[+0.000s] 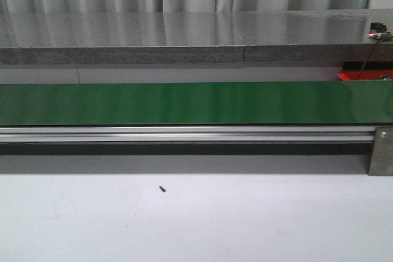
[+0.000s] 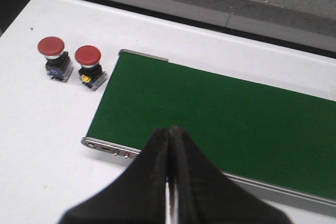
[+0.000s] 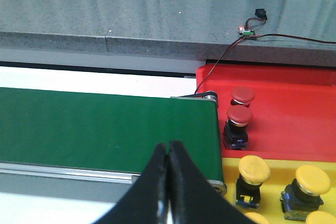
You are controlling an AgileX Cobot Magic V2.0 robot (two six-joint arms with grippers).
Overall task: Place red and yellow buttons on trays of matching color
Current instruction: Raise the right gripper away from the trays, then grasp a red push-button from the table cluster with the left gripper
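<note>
A conveyor belt [image 1: 184, 104] runs crosswise over the table [image 1: 196, 219], two buttons [image 2: 73, 61] standing off its left end and trays [image 3: 294, 124] of buttons at its right end.

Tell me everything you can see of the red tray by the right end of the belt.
The red tray looks like smooth, matte plastic with a raised rim. It sits past the end of the green belt, adjoining the yellow tray and below the grey ledge. Two red buttons stand upright on it near the belt end.

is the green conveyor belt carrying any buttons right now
Empty. The green belt shows bare in all three views; two red buttons stand on the white table beside its end.
</note>
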